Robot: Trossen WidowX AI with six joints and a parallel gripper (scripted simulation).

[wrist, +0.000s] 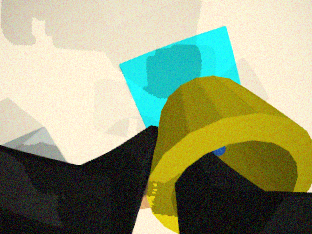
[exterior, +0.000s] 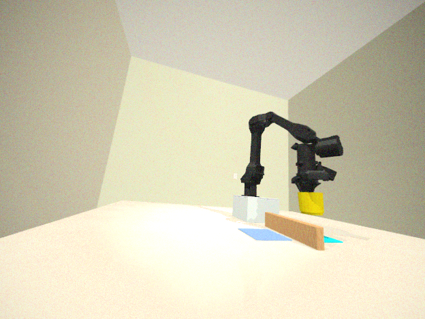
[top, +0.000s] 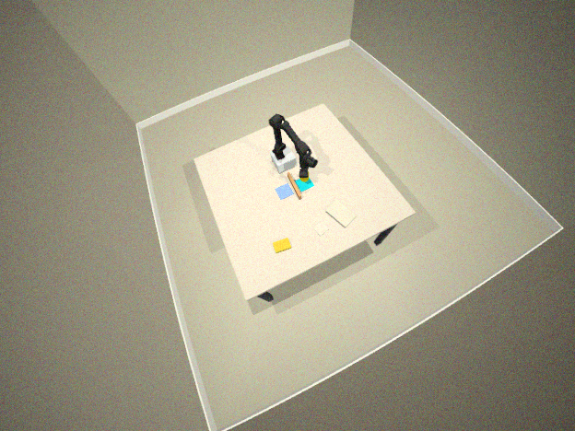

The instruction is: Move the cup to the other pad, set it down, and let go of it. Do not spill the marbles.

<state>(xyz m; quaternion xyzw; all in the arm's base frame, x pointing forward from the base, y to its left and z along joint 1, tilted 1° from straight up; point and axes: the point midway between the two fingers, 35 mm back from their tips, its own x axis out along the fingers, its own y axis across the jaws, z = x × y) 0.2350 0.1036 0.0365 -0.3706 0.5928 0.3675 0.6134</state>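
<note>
A table (top: 246, 194) (exterior: 137, 267) fills the lower part of the exterior view. On it, a black arm (top: 292, 134) (exterior: 255, 147) rises from a pale block (top: 284, 162) (exterior: 240, 207) and bends over, its end pointing down. A wooden bar (top: 294, 186) (exterior: 295, 230) stands on edge between two flat pads, the blue pad (top: 284, 192) (exterior: 265, 234) on one side and the cyan pad (top: 304, 184) (exterior: 332, 239) (wrist: 220, 55) on the other.

The yellow cup (top: 304, 179) (exterior: 310, 203) (wrist: 210, 102) is off the table, in the air on the cyan pad's side of the bar. It looks upright in the exterior view.

The gripper (top: 303, 174) (exterior: 307, 191) (wrist: 166, 136) is clamped on the cup, its fingers nearly closed with the cup's wall pinched between them. One finger reaches inside the rim, the other stays outside.

Smallest is a blue marble (wrist: 219, 150), partly visible inside the cup; how many others lie there I cannot tell.
</note>
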